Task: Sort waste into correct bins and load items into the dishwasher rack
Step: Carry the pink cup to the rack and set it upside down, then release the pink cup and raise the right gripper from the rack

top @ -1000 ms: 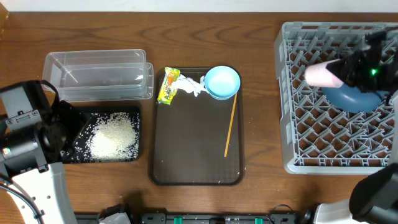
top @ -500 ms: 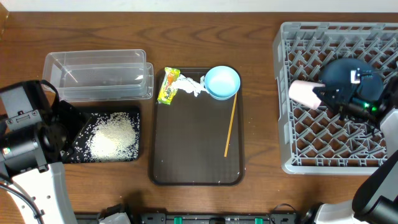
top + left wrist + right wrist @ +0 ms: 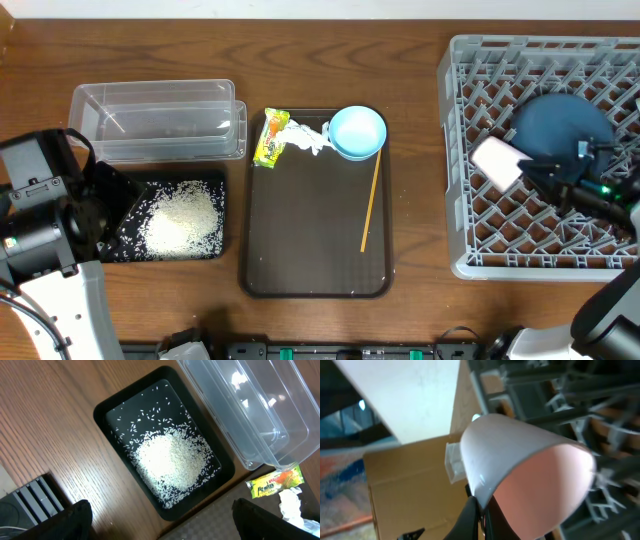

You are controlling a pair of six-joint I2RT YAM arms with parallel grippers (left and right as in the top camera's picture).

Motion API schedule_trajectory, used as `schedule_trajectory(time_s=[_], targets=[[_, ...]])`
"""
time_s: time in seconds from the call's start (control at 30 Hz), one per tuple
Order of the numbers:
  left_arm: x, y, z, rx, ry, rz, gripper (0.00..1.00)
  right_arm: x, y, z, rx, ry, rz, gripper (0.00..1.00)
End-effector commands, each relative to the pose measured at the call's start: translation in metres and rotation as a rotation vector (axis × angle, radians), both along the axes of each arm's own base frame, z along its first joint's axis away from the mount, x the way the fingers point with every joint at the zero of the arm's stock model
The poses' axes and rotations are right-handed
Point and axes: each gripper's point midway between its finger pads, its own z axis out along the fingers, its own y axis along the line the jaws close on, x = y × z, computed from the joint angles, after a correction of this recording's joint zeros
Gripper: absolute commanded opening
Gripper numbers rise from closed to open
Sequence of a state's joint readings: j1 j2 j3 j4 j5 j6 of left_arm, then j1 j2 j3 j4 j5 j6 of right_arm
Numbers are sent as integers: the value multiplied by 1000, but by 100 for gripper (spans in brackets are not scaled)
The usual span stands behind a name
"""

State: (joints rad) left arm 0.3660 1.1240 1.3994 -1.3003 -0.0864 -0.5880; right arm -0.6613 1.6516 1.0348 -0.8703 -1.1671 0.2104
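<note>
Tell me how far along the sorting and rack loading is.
Done: rice sits in the black tray, dark blue bowl lies in the rack. In hand: the right gripper holds the pink cup over the rack. Remaining: wrapper, tissue, pale blue bowl and chopstick on the brown tray.

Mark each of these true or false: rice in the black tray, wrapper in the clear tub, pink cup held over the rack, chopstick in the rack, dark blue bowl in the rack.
1. The rice lies in the black tray. True.
2. The wrapper is in the clear tub. False: it lies on the brown tray, and the tub looks empty.
3. The right fingers pinch the pink cup over the rack. True.
4. The chopstick is in the rack. False: it lies on the brown tray.
5. The dark blue bowl is in the rack. True.
</note>
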Motion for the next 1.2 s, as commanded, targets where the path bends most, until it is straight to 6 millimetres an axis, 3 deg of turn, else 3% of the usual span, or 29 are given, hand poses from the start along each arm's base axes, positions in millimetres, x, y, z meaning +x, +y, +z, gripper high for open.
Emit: schedule_trajectory(time_s=[0.0, 0.37, 0.6, 0.8, 1.03, 1.1, 1.17], targets=[[-1, 5, 4, 18, -8, 22, 92, -17, -18, -35, -164, 131, -19, 1], [-1, 5, 4, 18, -8, 22, 92, -20, -20, -36, -194, 141, -14, 1], [-1, 5, 4, 18, -8, 22, 92, -37, -40, -27, -351, 224, -101, 2], [-1, 5, 4, 18, -8, 22, 92, -57, -51, -2, -514, 251, -190, 26], [-1, 5, 4, 18, -8, 22, 92, -65, -40, 36, -573, 151, -239, 28], [-1, 5, 4, 18, -8, 22, 92, -60, -36, 47, -600, 98, -242, 28], [-1, 5, 4, 18, -8, 22, 92, -49, -31, 58, -625, 33, -236, 22]])
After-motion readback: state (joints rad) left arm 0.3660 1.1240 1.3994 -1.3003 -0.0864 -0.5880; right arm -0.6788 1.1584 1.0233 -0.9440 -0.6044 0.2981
